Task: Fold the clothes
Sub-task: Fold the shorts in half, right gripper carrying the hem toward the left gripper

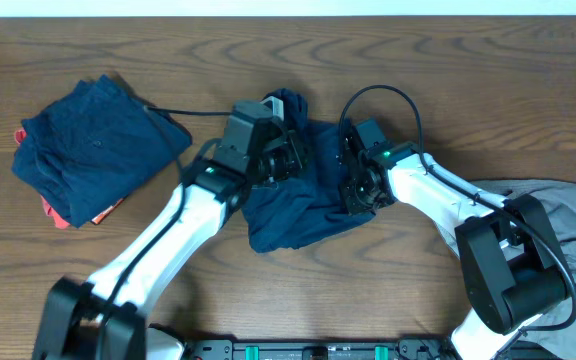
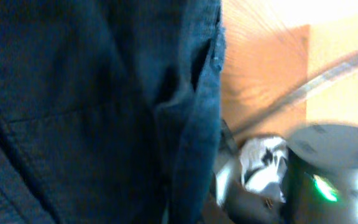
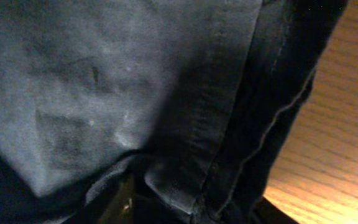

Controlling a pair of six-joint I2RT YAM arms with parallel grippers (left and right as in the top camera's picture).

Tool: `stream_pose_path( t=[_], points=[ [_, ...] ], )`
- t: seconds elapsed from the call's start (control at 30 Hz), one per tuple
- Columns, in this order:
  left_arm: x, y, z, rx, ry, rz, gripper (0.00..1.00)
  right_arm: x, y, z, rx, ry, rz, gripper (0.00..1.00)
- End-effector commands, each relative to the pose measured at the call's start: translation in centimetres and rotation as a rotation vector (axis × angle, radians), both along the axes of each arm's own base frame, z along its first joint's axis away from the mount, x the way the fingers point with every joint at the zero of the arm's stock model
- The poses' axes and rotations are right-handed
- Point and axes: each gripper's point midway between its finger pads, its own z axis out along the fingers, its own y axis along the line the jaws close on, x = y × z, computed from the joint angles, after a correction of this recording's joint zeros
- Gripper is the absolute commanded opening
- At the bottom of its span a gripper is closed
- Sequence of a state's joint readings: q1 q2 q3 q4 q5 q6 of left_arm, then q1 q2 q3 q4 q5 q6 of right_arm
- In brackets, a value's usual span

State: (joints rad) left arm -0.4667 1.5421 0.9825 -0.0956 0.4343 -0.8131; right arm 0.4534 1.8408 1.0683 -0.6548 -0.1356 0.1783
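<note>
The navy shorts (image 1: 303, 210) lie bunched in the middle of the table, pulled up between my two grippers. My left gripper (image 1: 286, 160) is at their upper left edge and looks shut on the fabric. My right gripper (image 1: 354, 186) is at their right edge and is part open on the fabric. In the left wrist view the navy cloth (image 2: 92, 112) hangs close to the lens and hides the jaws. In the right wrist view the cloth (image 3: 135, 81) fills the frame and a seamed fold sits at the jaws. A small grey label shows by my left gripper.
A stack of navy garments (image 1: 93, 145) lies at the left with a red-orange one (image 1: 63, 215) under it. A grey garment (image 1: 568, 215) lies at the right edge. A black cable (image 1: 183, 112) runs across the wooden table (image 1: 448, 60).
</note>
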Motion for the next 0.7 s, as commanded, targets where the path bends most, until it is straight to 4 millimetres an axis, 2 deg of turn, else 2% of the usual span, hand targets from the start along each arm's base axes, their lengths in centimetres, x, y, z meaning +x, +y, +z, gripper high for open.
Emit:
stream_pose_path(
  t=[0.0, 0.07, 0.17, 0.3, 0.37, 0.43, 0.53, 0.67],
  points=[
    [1.3, -1.4, 0.5, -0.066, 0.005, 0.014, 0.23, -1.4, 0.0, -0.9, -0.002, 0.055, -0.034, 0.5],
    [1.9, -2.5, 2.0, -0.134, -0.054, -0.031, 0.34, -0.7, -0.9, -0.4, -0.02, 0.05, -0.083, 0.55],
    [3.3, -2.6, 4.5, -0.193, -0.156, -0.041, 0.39, 1.0, -2.8, 1.3, -0.06, 0.011, -0.155, 0.57],
    [5.6, -0.7, 6.3, -0.224, -0.242, 0.01, 0.39, 4.1, -5.8, 6.3, -0.072, -0.095, -0.249, 0.6],
    [7.0, 1.5, 6.3, -0.198, -0.267, 0.072, 0.39, 5.4, -6.3, 8.8, -0.034, -0.149, -0.28, 0.62],
    [8.6, 4.0, 5.9, -0.12, -0.324, 0.124, 0.39, 6.1, -5.1, 11.4, 0.074, -0.19, -0.236, 0.64],
    [10.1, 7.6, 4.2, -0.004, -0.335, 0.212, 0.39, 5.3, -1.1, 13.8, 0.267, -0.199, -0.069, 0.63],
    [11.1, 10.0, 0.7, 0.075, -0.286, 0.234, 0.39, 3.1, 3.4, 14.2, 0.404, -0.136, 0.058, 0.64]
  ],
)
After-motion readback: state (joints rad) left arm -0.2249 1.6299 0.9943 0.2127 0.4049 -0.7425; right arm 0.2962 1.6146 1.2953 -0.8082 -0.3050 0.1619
